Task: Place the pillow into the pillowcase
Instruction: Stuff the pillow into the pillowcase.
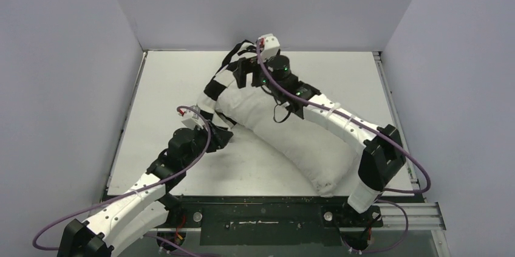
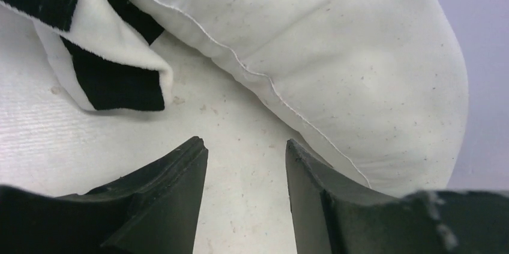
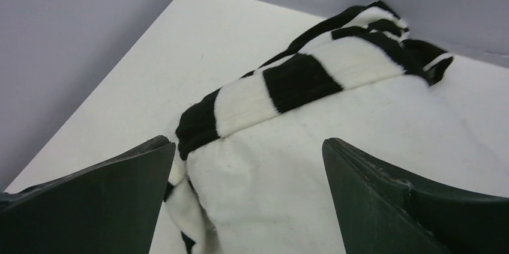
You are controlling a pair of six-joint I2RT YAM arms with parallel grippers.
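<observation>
Left hand [image 2: 246, 146] parted, empty, beside pillow [image 1: 285, 135] | right hand [image 3: 247, 141] wide, empty, above pillow | I see pillowcase [image 3: 300, 77] bunched over pillow's 11 o'clock end | pillow diagonal on tabletop [image 1: 170, 87], 11 to 5 o'clock

Pillow [image 1: 291, 141] is lying diagonally on worktop [image 1: 170, 87], pillowcase [image 1: 220, 85] bunching over its far end. Right hand [image 1: 246, 73] is hovering there, left hand [image 1: 221, 137] sitting beside the pillow.

**Surroundings: table and enclosure**

White table [image 1: 164, 87], matte, lightly speckled at close range. Boxed in by plain grey walls [image 1: 61, 87] on left, back and right. Black plate [image 1: 261, 215] along near edge. Ribbed metal rail [image 1: 416, 214] at near right corner.
</observation>
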